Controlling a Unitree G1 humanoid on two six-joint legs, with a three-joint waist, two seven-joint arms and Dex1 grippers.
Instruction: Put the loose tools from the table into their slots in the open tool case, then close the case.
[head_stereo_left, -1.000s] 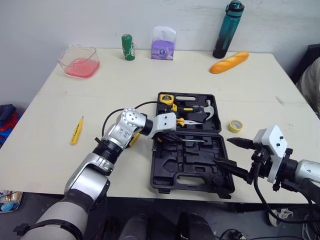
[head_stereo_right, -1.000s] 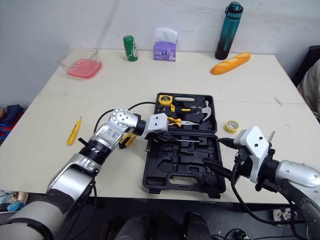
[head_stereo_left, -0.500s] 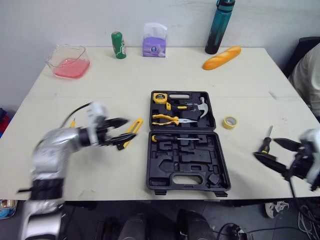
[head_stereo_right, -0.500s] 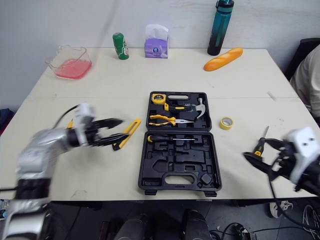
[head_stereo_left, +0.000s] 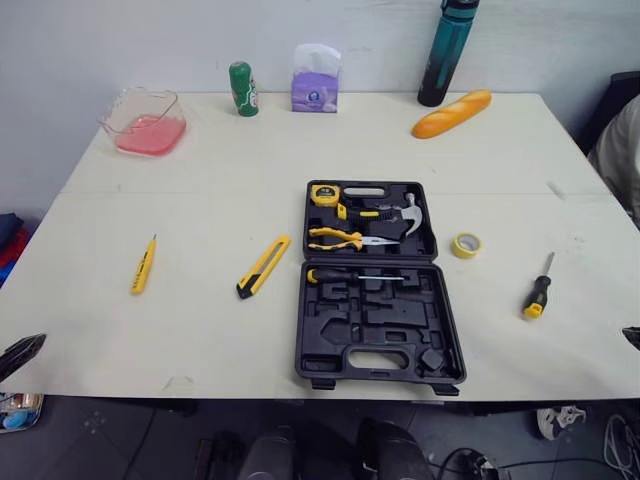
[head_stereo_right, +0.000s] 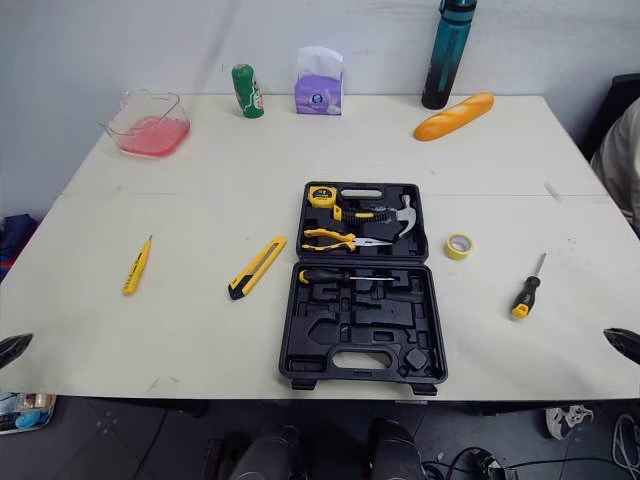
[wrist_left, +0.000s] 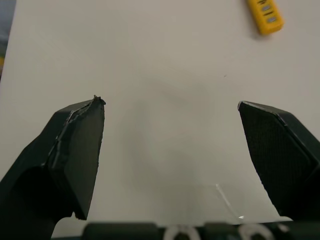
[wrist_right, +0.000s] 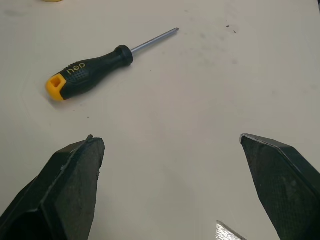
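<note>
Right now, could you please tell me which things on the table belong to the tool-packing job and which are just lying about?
Job: tool case, utility knife, yellow tester pen, black-and-yellow screwdriver, perhaps the tape roll.

Lying about: pink bowl, green bottle, tissue pack, teal bottle, bread loaf.

Colour key, table tools
Tool case (head_stereo_left: 378, 322) black; screwdriver (wrist_right: 90, 70) black handle, yellow butt (pale lettering); utility knife (head_stereo_left: 263, 266) yellow and black; tester pen (head_stereo_left: 143, 266) yellow; tape roll (head_stereo_left: 465, 245) yellow.
</note>
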